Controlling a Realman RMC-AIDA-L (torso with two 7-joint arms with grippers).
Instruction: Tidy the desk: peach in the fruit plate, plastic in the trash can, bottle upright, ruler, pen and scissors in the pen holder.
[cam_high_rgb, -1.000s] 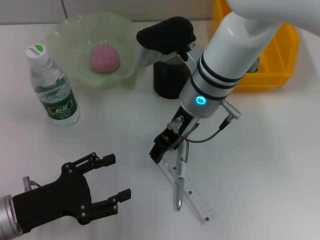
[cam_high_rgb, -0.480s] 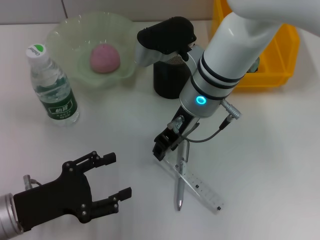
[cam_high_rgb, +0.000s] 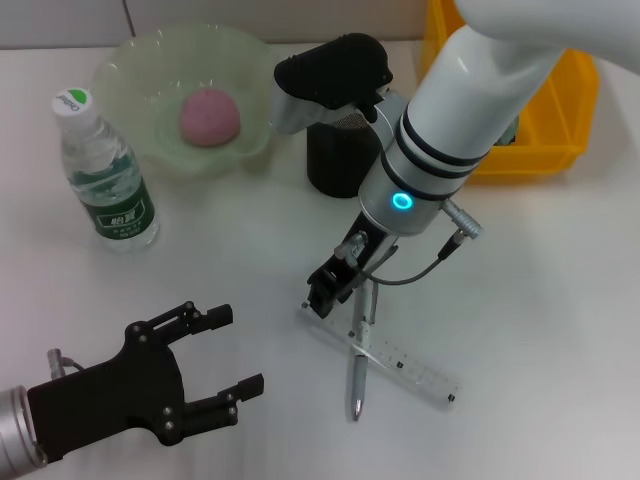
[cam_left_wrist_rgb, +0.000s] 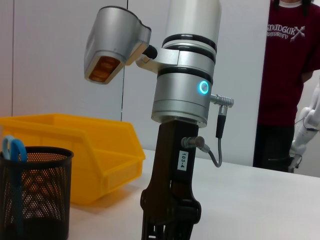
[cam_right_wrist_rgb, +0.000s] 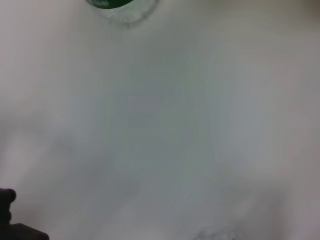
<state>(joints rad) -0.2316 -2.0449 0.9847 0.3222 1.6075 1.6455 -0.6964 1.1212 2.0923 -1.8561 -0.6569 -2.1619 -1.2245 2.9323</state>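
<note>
clear plastic ruler (cam_high_rgb: 385, 354) under the right gripper (cam_high_rgb: 328, 292)
it lies flat on the desk beside the pen (cam_high_rgb: 359, 362); right jaws look nipped on its near end. next: close the right jaws further. left gripper (cam_high_rgb: 205, 368) hangs spread, idle.

Plastic, metal and mesh on a matt white desk (cam_high_rgb: 560, 300)

The ruler (cam_high_rgb: 400, 362) is clear plastic, the pen (cam_high_rgb: 358, 375) silvery and smooth; the bottle (cam_high_rgb: 105, 175) is shiny clear plastic with a paper-like green label; the plate (cam_high_rgb: 140, 70) looks like frosted pale-green plastic around a matt pink peach (cam_high_rgb: 209, 116); the pen holder (cam_left_wrist_rgb: 35, 195) is black wire mesh, the bin (cam_left_wrist_rgb: 100, 150) glossy yellow plastic, the right arm (cam_high_rgb: 470, 110) glossy white with brushed metal
</note>
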